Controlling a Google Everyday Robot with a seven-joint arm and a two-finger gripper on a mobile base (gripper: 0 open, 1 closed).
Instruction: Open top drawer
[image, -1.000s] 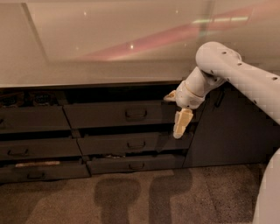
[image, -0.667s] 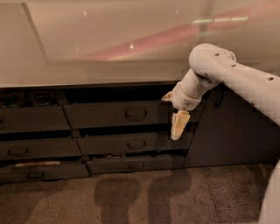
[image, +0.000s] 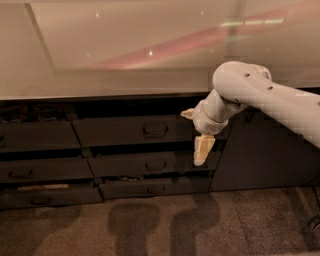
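Observation:
The top drawer (image: 120, 132) is the wide dark grey front just under the counter edge, with a small rectangular loop handle (image: 155, 130) at its middle. A dark gap shows above the front. My gripper (image: 202, 149) hangs cream-coloured and pointing down from the white arm (image: 250, 92). It is right of the handle, in front of the drawer's right end and a little below it. It holds nothing that I can see.
Two narrower grey drawers (image: 150, 164) sit stepped out below the top one. More drawers (image: 35, 137) are at the left. A tall grey door panel (image: 265, 155) stands at the right. The pale counter (image: 125, 55) overhangs above, with carpet (image: 150, 225) below.
The arm has swung slightly left and the gripper has moved a little at the same height, closer to the drawer fronts. The drawers have not moved.

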